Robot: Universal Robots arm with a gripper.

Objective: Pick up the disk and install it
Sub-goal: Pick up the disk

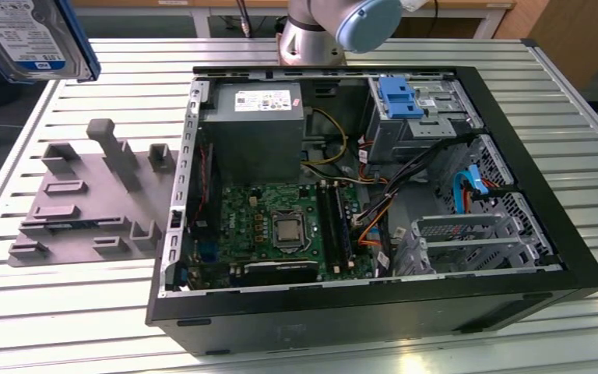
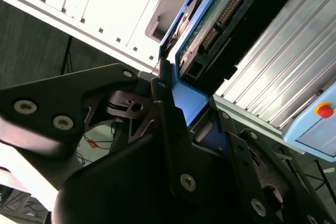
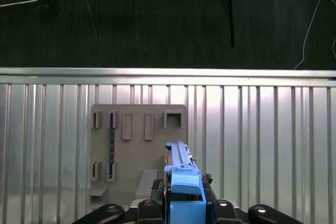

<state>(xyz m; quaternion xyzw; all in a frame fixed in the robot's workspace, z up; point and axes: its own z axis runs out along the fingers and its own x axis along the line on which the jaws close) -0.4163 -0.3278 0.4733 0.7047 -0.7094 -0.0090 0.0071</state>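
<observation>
The disk (image 1: 24,39), a silver drive with a white-and-blue label and a blue rail frame, hangs high at the exterior view's upper left, above the table's far corner. In the second wrist view my gripper (image 2: 197,111) is shut on the blue rail at one end of the disk (image 2: 220,19), whose green circuit board and connector face the camera. The first wrist view looks along the disk (image 3: 181,163) edge-on, with the gripper (image 3: 185,205) clamped at its near end, above a grey fixture plate (image 3: 136,150).
An open computer case (image 1: 548,257) lies on the slatted metal table (image 1: 102,304), with a grey power supply (image 1: 252,125), motherboard (image 1: 278,226), cables and a drive bay holding a blue bracket (image 1: 398,97). The grey fixture plate (image 1: 91,195) lies at the case's left in the exterior view. The arm's base (image 1: 314,39) stands behind the case.
</observation>
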